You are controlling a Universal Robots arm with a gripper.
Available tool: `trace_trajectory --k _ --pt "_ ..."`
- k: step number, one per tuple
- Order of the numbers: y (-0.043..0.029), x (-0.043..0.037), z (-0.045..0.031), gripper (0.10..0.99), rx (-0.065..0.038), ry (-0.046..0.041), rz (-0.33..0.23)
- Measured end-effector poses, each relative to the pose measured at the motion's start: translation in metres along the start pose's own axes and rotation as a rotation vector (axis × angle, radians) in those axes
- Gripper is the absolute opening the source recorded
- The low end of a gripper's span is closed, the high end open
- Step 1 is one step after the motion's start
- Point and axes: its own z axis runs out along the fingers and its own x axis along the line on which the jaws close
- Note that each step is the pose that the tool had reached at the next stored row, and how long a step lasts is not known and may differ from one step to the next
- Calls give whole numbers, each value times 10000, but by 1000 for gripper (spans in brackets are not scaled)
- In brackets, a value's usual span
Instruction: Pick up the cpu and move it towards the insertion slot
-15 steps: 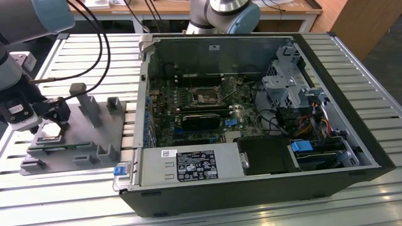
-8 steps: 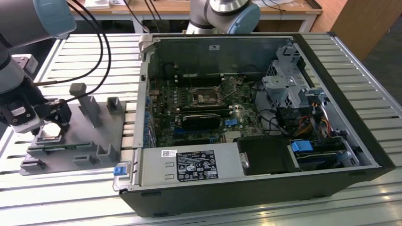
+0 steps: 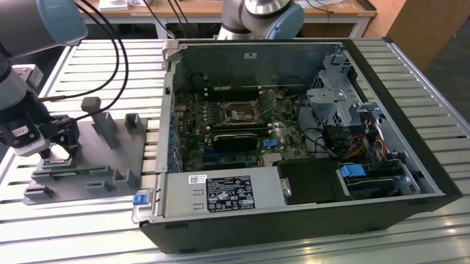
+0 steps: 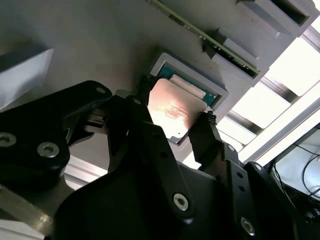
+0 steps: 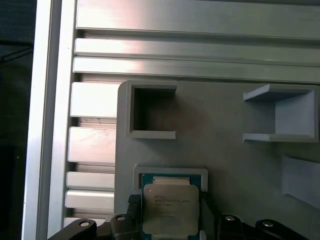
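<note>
I have the gripper (image 3: 54,157) down over the grey fixture plate (image 3: 85,162) at the exterior view's left, on the slatted metal table (image 3: 96,55). In both wrist views the cpu (image 4: 172,112) (image 5: 170,207) sits in its pale-rimmed pocket (image 5: 170,173) in that plate. The 2 black fingers (image 4: 202,135) stand on 2 opposite sides of the chip, with the jaws spread wide rather than pinching the cpu. The chip still rests in the pocket. A strip of the chip's teal base shows beside its lid in the first wrist view.

The shiny lid carries several faint lines of dark print, visible in the first wrist view. In the second wrist view the lid shows only a warm glare.

The insertion slot (image 3: 239,113) is well apart from the gripper, inside the open computer case (image 3: 294,225) toward the exterior view's right. It is a black square with a thin metal frame on the green board. A long black card (image 3: 235,140) lies just beside it, and a small blue connector (image 3: 268,143) is near that card.

On the metal box at the near wall of the case I see 1 large label (image 3: 228,193), black with white print and symbols, with a small white sticker touching its upper corner.
</note>
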Motion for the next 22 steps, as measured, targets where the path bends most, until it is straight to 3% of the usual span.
trace_trajectory --k 8,14,22 --pt "0 6 13 588 -34 1 -6" --pt "0 6 10 541 -39 -4 -7" --pt "3 6 -53 541 -38 -1 -7"
